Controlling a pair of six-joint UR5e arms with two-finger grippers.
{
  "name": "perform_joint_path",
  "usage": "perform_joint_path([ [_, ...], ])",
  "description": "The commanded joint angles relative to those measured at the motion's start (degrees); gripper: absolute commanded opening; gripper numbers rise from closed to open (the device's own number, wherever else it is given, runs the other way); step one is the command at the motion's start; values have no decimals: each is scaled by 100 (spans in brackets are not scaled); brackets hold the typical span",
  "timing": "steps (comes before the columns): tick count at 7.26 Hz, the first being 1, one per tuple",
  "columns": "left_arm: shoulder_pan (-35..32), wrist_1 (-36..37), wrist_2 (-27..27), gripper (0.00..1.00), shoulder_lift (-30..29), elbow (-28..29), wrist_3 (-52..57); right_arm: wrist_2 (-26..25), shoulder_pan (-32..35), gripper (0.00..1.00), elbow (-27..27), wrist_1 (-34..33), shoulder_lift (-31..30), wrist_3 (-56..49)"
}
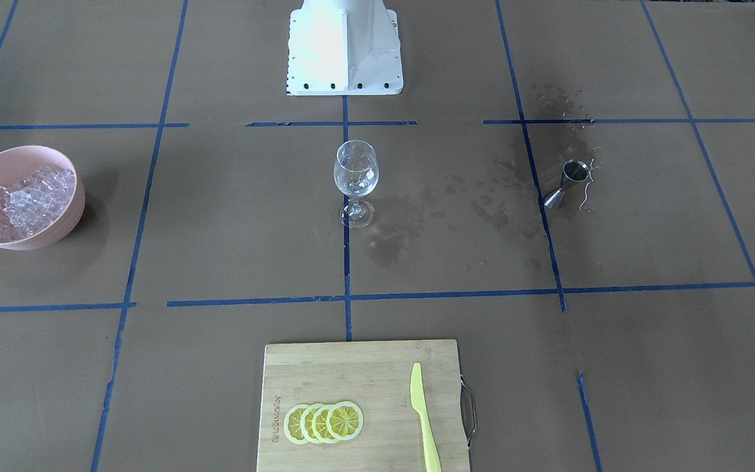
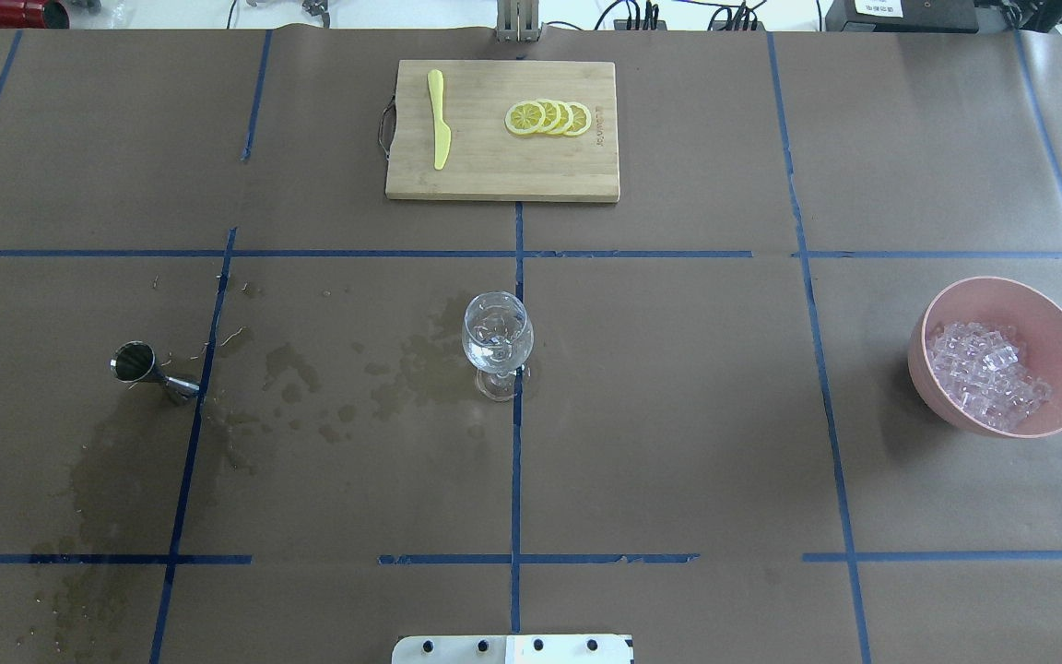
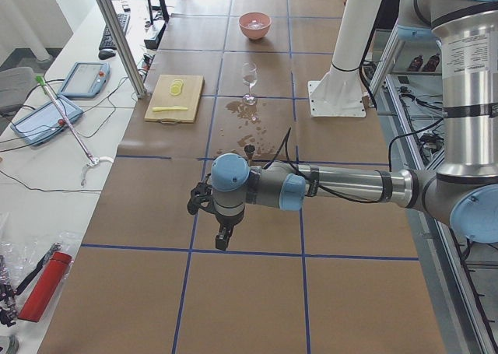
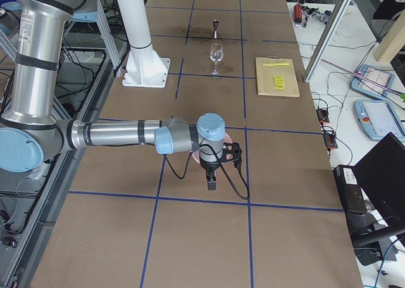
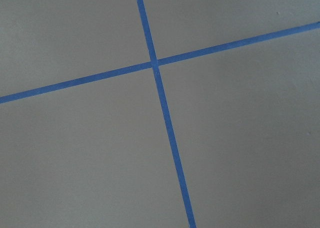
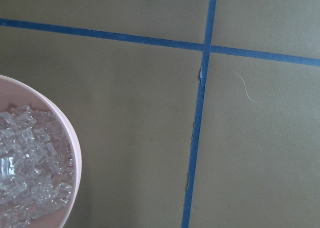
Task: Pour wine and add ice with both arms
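Round pink bowl [image 2: 1061, 337] holds heaped clear ice cubes [image 2: 987, 373]; upright clear stemmed wine glass [image 2: 497, 337], contents unclear; left gripper [image 3: 223, 237], right gripper [image 4: 211, 183]: spread cannot be told.

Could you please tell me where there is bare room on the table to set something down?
The widest dry patch lies between the wine glass and the pink bowl of ice. Both sides of the cutting board are bare too. Between glass and jigger the paper is wet-stained; lemon slices and a knife crowd the board.

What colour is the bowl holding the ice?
The bowl is pale pink, clearest in the overhead view.
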Motion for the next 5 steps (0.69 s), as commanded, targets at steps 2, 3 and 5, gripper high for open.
perform_joint_path([
  [2,0,-749,-49,100,-49,44,6,-29,-9,100,144,-6,715,114],
  [3,0,-1300,-58,100,-231,27,-29,-21,-35,100,135,2,799,358],
  [5,-17,-3149,-119,100,-243,403,-169,14,-36,100,284,560,739,579],
])
